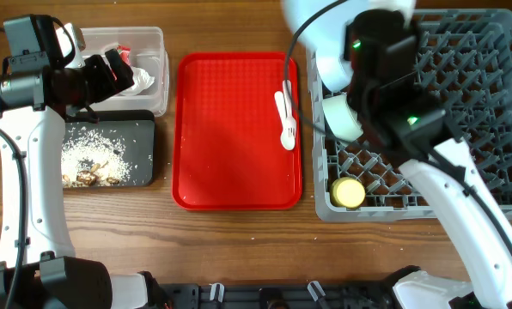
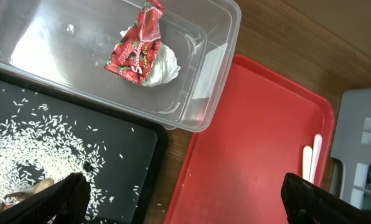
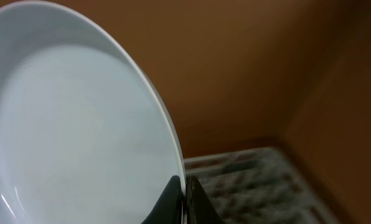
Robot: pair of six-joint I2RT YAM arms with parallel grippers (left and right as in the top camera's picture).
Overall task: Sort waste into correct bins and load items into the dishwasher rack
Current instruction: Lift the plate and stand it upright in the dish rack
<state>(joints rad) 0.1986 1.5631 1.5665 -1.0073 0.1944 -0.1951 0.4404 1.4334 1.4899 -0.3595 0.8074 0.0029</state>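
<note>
right gripper [image 3: 184, 199]: pinched on rim of pale blue round plate [image 3: 73, 118], held high at 12 o'clock over large grey pegged dishwasher rack [image 1: 488, 184]

key relation: plate is edge-on in the fingers, rack straight below; judged next move is lowering it between pegs

left gripper [image 2: 185, 202]: spread wide, holding nothing, hovering over black rectangular tray [image 2: 142, 146] and clear plastic tub [image 2: 226, 37]

waste: 1 crinkled red snack wrapper [image 2: 136, 46], 1 crumpled white tissue [image 2: 164, 65], both in tub; rice scraps [image 1: 88, 154] in black tray

cutlery: white plastic fork and spoon [image 1: 285, 116], 2 pieces, 3 o'clock edge of flat red serving tray [image 1: 230, 129], long axis 12-6; right arm nearer

in rack: 1 yellow cup [image 1: 349, 192], 2 pale bowls [image 1: 340, 116]
</note>
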